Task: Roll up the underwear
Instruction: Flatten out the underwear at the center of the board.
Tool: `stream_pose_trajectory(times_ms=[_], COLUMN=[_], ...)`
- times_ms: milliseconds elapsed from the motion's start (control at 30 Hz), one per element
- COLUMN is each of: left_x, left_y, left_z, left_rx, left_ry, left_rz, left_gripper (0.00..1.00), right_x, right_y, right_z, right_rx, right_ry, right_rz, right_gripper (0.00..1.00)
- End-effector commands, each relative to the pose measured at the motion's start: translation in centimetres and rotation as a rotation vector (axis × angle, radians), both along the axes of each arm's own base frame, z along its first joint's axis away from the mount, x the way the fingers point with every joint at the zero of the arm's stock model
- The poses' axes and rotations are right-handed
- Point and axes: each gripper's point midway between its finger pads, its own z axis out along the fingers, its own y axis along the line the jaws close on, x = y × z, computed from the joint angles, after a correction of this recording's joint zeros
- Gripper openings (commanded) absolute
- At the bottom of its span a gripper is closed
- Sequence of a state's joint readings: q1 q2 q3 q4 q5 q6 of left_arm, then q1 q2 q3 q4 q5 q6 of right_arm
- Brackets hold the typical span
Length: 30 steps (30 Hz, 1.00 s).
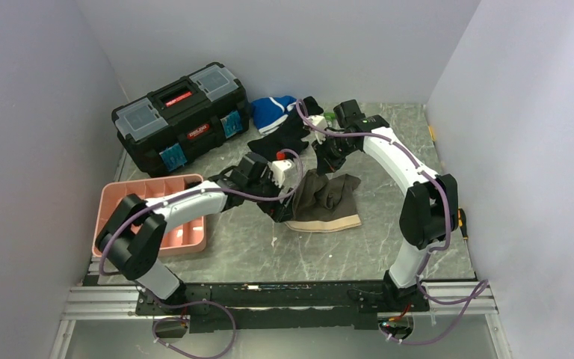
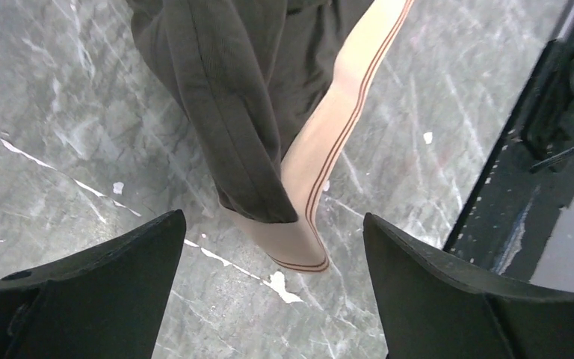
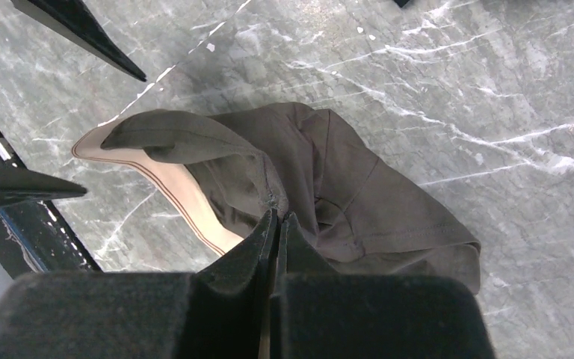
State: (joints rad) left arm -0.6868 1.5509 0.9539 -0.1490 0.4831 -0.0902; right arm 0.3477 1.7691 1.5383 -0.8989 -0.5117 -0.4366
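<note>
The underwear (image 1: 327,200) is dark grey-brown with a beige-tan waistband (image 1: 325,223) and lies crumpled mid-table. My right gripper (image 1: 321,170) is shut on a pinch of its dark fabric at the far edge; in the right wrist view the shut fingertips (image 3: 276,217) hold a fold of the underwear (image 3: 359,194) lifted off the table. My left gripper (image 1: 278,203) is open at the garment's left edge. In the left wrist view its fingers (image 2: 127,254) stand wide apart, just short of the waistband's corner (image 2: 299,239), touching nothing.
A pink compartment tray (image 1: 119,196) sits at the left. A black toolbox (image 1: 179,116) stands at the back left. A plain black garment (image 1: 288,138) and a blue-and-white garment (image 1: 273,111) lie at the back. The table's near edge rail (image 2: 523,149) runs close by.
</note>
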Motion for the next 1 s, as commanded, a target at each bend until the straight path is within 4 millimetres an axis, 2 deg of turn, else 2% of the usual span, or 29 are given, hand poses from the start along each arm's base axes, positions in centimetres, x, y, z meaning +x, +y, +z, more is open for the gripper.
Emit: stream_pose_trajectory(times_ms=[0, 33, 67, 200, 233, 300, 333, 367, 500, 600, 667, 733, 767, 800, 867, 933, 967], left_x=[1.2, 1.2, 1.1, 1.7, 2.2, 3.7, 4.7, 5.8, 10.1, 10.3, 9.1, 6.5, 5.2, 3.7, 0.5, -3.0, -4.7], left_y=[-0.8, -1.0, -1.2, -1.3, -1.2, -0.4, 0.0, 0.6, 3.1, 3.8, 3.8, 3.2, 3.1, 2.9, 3.0, 3.6, 4.0], left_z=[-0.6, -1.0, -1.3, -1.8, -1.2, 0.7, 2.2, 3.9, 12.6, 17.7, 19.0, 17.8, 16.7, 15.7, 12.5, 9.0, 7.3], left_rx=[0.077, 0.089, 0.095, 0.133, 0.139, 0.139, 0.137, 0.133, 0.136, 0.141, 0.145, 0.18, 0.199, 0.216, 0.258, 0.315, 0.341], left_ry=[-0.046, -0.044, -0.035, -0.031, -0.054, -0.09, -0.118, -0.147, -0.348, -0.475, -0.519, -0.527, -0.527, -0.531, -0.5, -0.452, -0.428], left_rz=[0.033, 0.023, 0.014, -0.021, -0.039, -0.044, -0.043, -0.036, 0.002, -0.012, -0.043, -0.121, -0.163, -0.213, -0.302, -0.403, -0.449], left_gripper=[0.9, 0.87, 0.79, 0.39, 0.3, 0.06, 0.0, 0.0, 0.0, 0.0, 0.0, 0.0, 0.0, 0.0, 0.0, 0.0, 0.07], right_x=[1.1, 1.1, 1.1, 1.2, 1.3, 1.9, 2.4, 3.0, 5.5, 5.9, 5.2, 3.8, 2.9, 1.4, -1.5, -5.0, -6.9], right_y=[0.8, 0.8, 0.8, 0.5, 0.3, -0.4, -1.0, -1.5, -4.1, -5.4, -5.9, -6.2, -6.3, -6.3, -6.1, -5.9, -5.8], right_z=[2.0, 2.0, 2.1, 2.8, 3.4, 4.8, 5.8, 6.8, 13.0, 16.8, 18.6, 19.3, 19.0, 19.3, 17.0, 13.8, 12.3], right_rx=[0.048, 0.049, 0.05, 0.044, 0.041, 0.03, 0.022, 0.013, -0.019, -0.04, -0.044, -0.047, -0.049, -0.038, -0.031, -0.025, -0.016], right_ry=[-0.047, -0.049, -0.051, -0.076, -0.096, -0.148, -0.183, -0.217, -0.388, -0.516, -0.589, -0.636, -0.642, -0.666, -0.638, -0.569, -0.531], right_rz=[0.008, 0.008, 0.008, 0.0, -0.005, -0.026, -0.043, -0.058, -0.113, -0.13, -0.123, -0.092, -0.068, -0.028, 0.05, 0.131, 0.172], right_gripper=[0.0, 0.0, 0.0, 0.0, 0.0, 0.0, 0.0, 0.0, 0.0, 0.0, 0.0, 0.0, 0.0, 0.0, 0.0, 0.01, 0.1])
